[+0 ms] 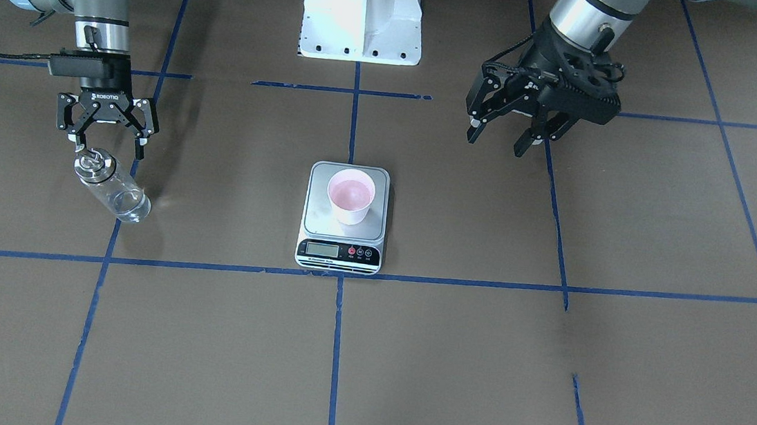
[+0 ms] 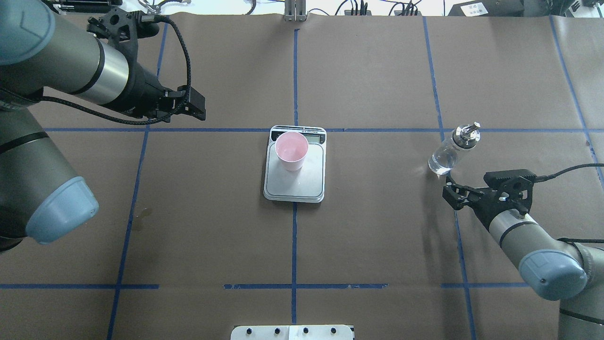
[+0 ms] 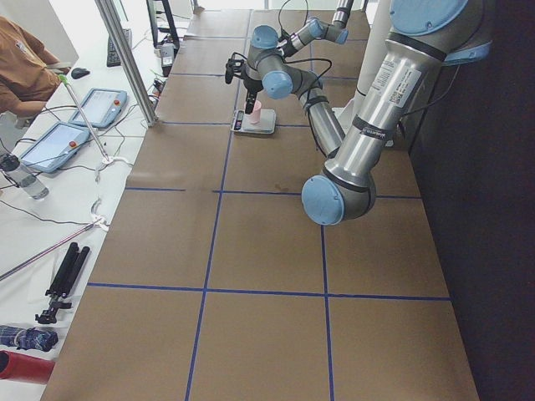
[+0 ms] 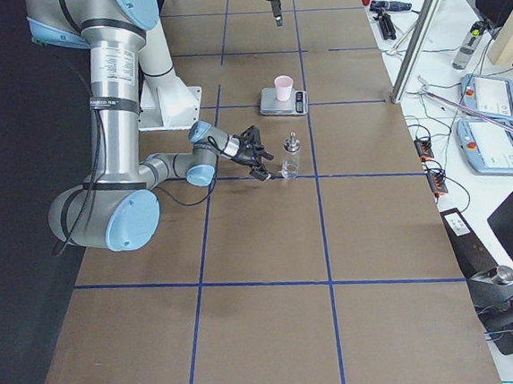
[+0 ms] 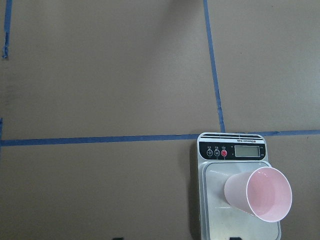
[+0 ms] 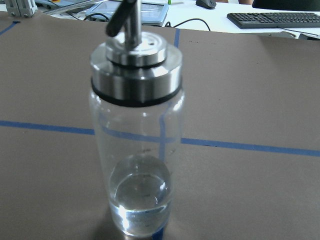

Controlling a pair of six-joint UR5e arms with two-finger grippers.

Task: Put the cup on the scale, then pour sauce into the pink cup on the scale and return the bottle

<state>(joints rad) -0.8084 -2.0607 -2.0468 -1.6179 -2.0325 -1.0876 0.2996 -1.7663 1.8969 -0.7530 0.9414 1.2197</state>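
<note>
With the pink cup [image 1: 350, 196] on the kitchen scale [image 1: 314, 219], the right gripper [image 1: 109, 142], jaws wide beside the glass bottle [image 1: 113, 190], has just let go of it.

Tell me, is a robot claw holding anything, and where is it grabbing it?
Nothing is held. The right claw is open beside the bottle, not gripping it. The left claw is open and empty too.

My black two-finger left claw [image 1: 500, 139] hangs raised and spread wide, tilted down and forward. My black right claw [image 1: 109, 141] sits low, pointing ahead and down at a slant, spread apart, nothing between its tips.
</note>
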